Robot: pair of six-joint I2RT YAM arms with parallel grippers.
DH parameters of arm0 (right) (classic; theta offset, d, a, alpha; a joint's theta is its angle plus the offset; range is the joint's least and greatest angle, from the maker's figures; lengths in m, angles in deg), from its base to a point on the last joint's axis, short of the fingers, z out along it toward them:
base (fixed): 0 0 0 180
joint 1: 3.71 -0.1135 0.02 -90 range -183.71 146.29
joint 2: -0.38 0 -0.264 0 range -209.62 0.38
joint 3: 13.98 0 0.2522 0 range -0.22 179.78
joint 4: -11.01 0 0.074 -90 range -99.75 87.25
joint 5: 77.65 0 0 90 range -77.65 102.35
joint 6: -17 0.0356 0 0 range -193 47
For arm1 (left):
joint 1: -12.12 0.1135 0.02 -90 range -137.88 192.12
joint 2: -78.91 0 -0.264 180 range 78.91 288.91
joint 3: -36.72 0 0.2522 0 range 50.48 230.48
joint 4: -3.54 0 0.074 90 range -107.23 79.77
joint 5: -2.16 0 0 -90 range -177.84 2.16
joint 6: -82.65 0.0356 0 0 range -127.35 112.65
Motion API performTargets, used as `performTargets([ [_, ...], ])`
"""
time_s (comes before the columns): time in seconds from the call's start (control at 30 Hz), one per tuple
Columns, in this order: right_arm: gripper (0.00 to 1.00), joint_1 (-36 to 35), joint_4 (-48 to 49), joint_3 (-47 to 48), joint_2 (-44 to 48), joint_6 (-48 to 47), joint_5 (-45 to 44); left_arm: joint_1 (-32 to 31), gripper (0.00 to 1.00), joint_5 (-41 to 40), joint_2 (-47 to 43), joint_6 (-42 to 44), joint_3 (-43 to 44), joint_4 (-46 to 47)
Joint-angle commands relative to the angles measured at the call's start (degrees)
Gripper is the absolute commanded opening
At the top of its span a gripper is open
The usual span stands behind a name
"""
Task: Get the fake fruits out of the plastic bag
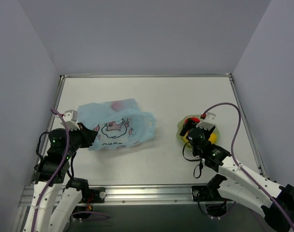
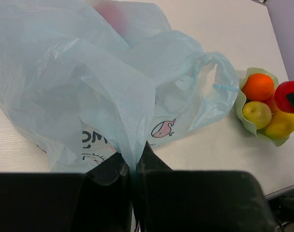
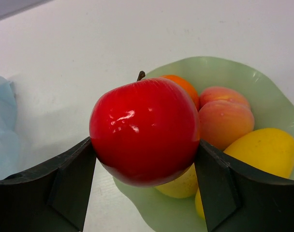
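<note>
Red apple (image 3: 137, 121): counted one, clamped in right gripper (image 3: 144, 145) just above green dish (image 3: 224, 72). Counted four more in dish: orange (image 3: 183, 84), peach (image 3: 224, 116), two yellow fruits (image 3: 263, 150). Saw one reddish shape (image 2: 110, 14) through plastic bag (image 2: 89, 87), far end. Found left gripper (image 2: 135, 166) pinching a bag fold. Noted bare tabletop (image 1: 185, 92) between bag and dish, and beyond both.

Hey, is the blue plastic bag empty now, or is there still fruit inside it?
Not empty: a reddish round shape shows through the plastic bag at its far end. Whether more is inside, cannot tell.
</note>
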Motion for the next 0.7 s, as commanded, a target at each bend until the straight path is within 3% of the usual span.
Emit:
performTargets([
  [0.0, 0.37, 0.46, 0.21, 1.05, -1.20, 0.65, 2.28, 0.43, 0.02, 1.11, -0.73, 1.05, 0.86, 0.28],
  [0.4, 0.38, 3.62, -3.29, -2.02, 3.72, 7.67, -4.22, 0.52, 0.02, 1.02, -0.73, 0.96, 0.77, 0.37],
  [0.67, 0.42, 3.71, -8.39, -4.04, 6.61, 12.59, -0.71, 0.69, 0.02, 0.85, -0.64, 0.87, 0.68, 0.28],
])
